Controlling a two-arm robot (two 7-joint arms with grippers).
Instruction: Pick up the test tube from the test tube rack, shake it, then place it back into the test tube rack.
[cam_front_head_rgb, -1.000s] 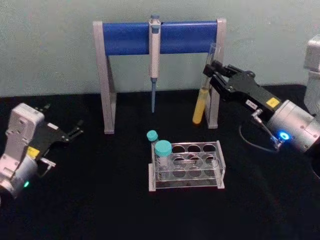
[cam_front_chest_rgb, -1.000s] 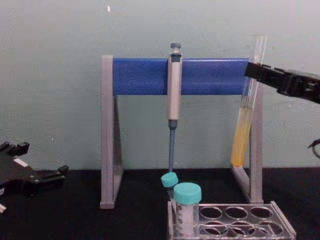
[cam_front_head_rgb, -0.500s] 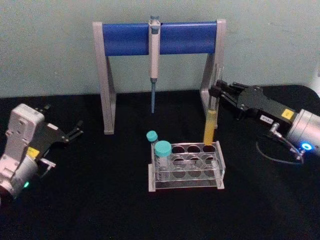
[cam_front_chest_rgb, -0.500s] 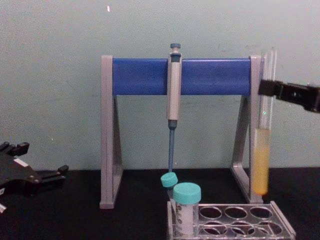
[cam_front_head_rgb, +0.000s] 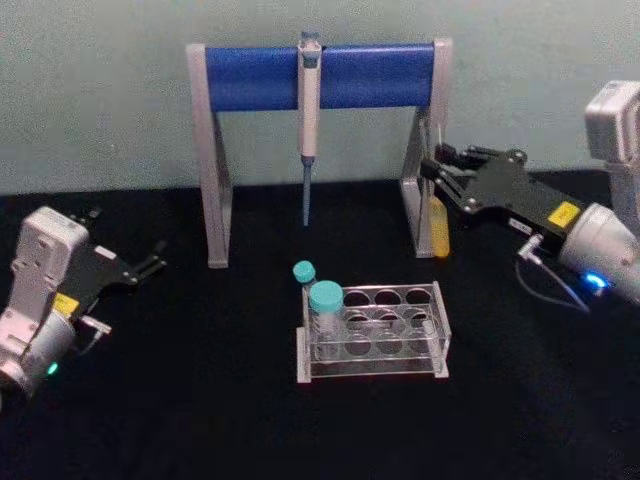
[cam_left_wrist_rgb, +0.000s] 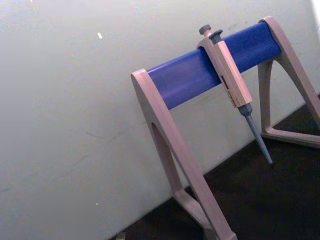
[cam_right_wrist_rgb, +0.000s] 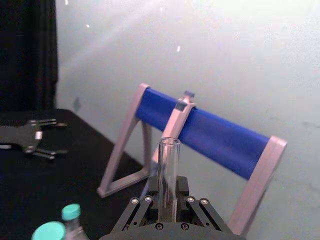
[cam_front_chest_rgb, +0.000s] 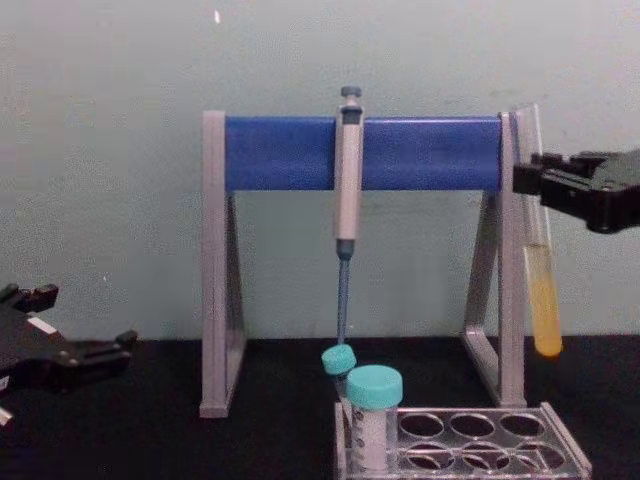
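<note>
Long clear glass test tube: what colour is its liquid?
Yellow liquid in the test tube; chest view shows it best.

A grey pipette (cam_left_wrist_rgb: 229, 75) hangs from the blue crossbar of the pipette stand (cam_left_wrist_rgb: 150, 97), its tip above the black table (cam_left_wrist_rgb: 260, 200), with a pale wall (cam_left_wrist_rgb: 75, 100) behind the stand.

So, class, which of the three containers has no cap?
The long test tube with yellow liquid, held in the air by the right gripper; both short vials wear teal caps.

free test tube rack (cam_front_head_rgb: 400, 352) holes right of vials (cam_front_head_rgb: 325, 298)
</note>
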